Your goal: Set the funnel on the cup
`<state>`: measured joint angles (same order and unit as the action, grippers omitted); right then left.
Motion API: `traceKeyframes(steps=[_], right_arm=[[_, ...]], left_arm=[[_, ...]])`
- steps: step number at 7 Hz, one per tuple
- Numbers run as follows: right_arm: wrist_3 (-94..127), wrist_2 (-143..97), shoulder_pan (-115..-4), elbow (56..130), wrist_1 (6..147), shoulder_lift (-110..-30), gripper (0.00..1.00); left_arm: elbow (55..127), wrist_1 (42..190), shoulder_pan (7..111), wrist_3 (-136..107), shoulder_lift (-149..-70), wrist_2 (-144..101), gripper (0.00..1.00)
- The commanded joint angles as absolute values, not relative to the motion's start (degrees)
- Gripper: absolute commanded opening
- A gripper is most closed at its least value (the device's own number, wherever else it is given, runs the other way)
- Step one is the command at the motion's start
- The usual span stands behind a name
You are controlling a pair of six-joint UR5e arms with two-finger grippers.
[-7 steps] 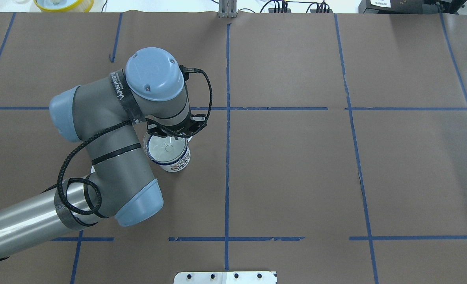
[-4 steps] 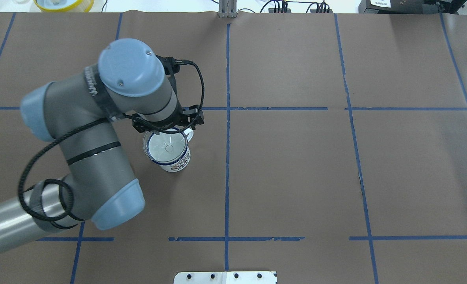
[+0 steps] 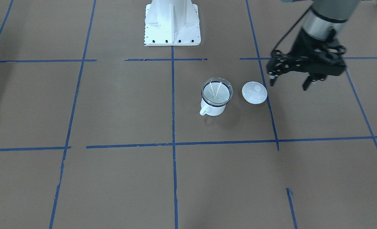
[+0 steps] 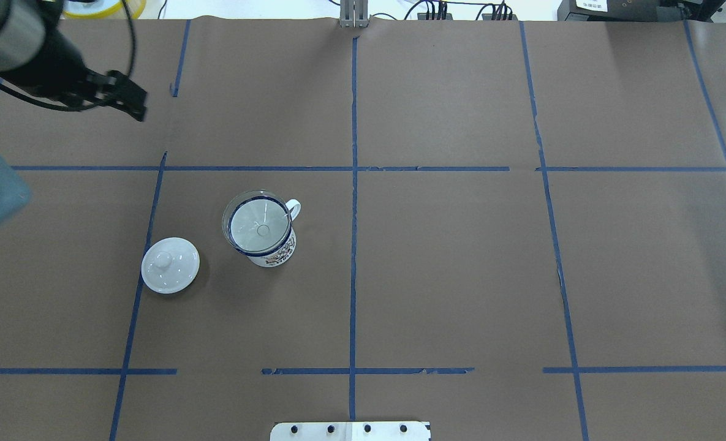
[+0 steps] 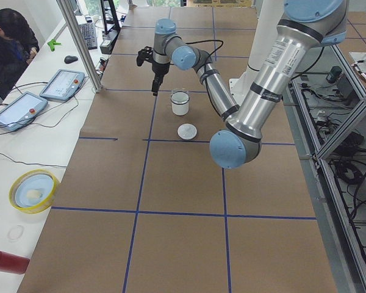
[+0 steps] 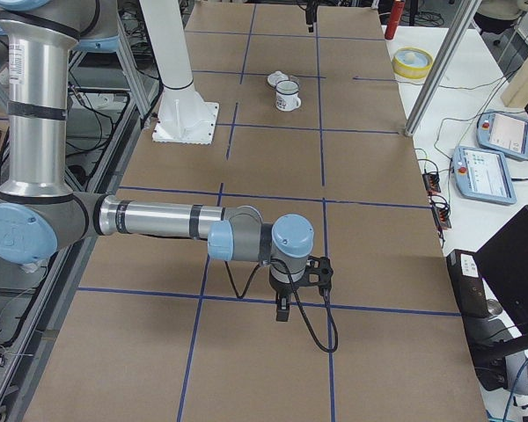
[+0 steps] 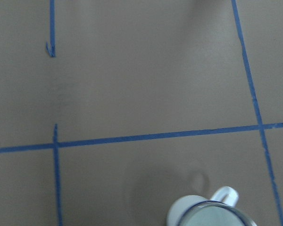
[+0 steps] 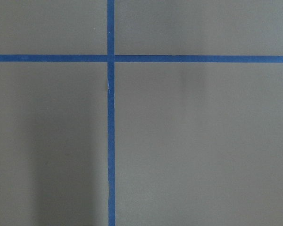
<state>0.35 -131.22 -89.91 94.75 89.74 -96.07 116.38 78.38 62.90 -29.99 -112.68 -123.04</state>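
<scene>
I judge it done: the clear funnel (image 3: 217, 91) sits in the enamel mug (image 3: 214, 110), well apart from my left gripper (image 3: 289, 83), whose jaws are spread and empty. The right gripper (image 6: 282, 311) is open and empty too.

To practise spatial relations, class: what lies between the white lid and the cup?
Nothing: only bare brown table cover separates the lid from the cup, shown in the overhead view.

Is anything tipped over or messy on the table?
Nothing stands out. The funnel sits in the mouth of the upright cup, and the lid lies flat beside it, not touching. Nothing looks spilled. The left gripper hangs open, off to the side.
</scene>
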Motion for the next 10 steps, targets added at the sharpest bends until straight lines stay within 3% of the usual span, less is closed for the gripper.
traceKeyframes(steps=[1,3,4,6,10], right_arm=[[0.4,-131.2,-89.9,94.7,89.7,-96.1,1.0],[0.4,-131.2,-89.9,94.7,89.7,-96.1,1.0],[0.4,-131.2,-89.9,94.7,89.7,-96.1,1.0],[0.4,-131.2,-89.9,94.7,89.7,-96.1,1.0],[0.4,-131.2,-89.9,94.7,89.7,-96.1,1.0]], left_arm=[[109.5,79.8,80.5,-0.7,-100.8,-127.4,1.0],[98.3,80.0,84.3,5.5,-94.9,-127.4,1.0],[97.0,80.7,85.3,5.6,-91.6,-130.7,1.0],[97.7,88.5,90.4,5.6,-83.1,-136.7,1.0],[97.9,86.3,94.0,5.2,-83.0,-137.1,1.0]])
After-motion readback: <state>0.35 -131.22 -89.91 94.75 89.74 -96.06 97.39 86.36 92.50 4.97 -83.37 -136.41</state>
